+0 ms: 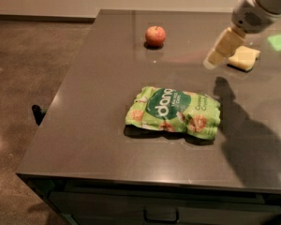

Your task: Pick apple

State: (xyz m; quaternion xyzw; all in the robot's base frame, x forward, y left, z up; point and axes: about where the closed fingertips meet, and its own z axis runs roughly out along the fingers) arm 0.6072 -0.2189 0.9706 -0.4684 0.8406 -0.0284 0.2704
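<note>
Dark tabletop [93, 125] bears apple [155, 35] well apart from hovering gripper [221, 49], whose state is unclear.

apple [155, 35]: small, round, red with yellowish patches, short stem up, sitting upright on the desk [93, 125]. gripper [212, 60] hangs over the desk at upper right; apple sits well apart, to its left and slightly farther back.
</note>
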